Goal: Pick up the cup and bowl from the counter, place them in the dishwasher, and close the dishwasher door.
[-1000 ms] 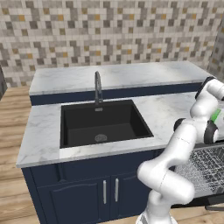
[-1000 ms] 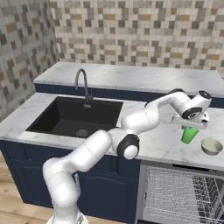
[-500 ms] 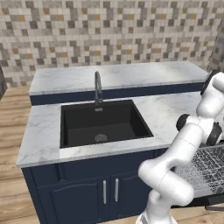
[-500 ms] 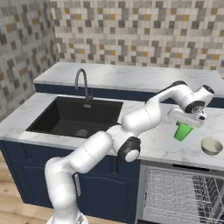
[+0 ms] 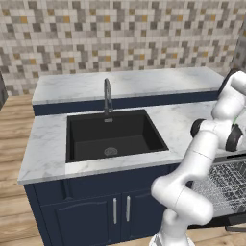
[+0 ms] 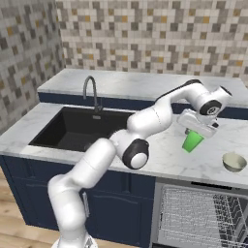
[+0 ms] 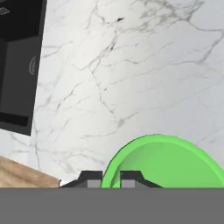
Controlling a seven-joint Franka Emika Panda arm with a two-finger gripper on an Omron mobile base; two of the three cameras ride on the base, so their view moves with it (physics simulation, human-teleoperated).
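Green tapered plastic cup (image 6: 193,141) lifted off white marble counter (image 6: 160,150), gripper (image 7: 111,178) pinching rim wall. Risk: thin rim pinch slips, cup tilts, drops before dishwasher rack (image 6: 203,220).

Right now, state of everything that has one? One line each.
gripper: shut on the cup's rim, one finger inside and one outside.
cup: held, tilted, lifted clear of the counter.
bowl: upright on the counter, untouched.
dishwasher: open, wire rack showing, nothing in the visible part.
dishwasher door: cannot tell where it lies.
faucet: no water running.
sink: dry.
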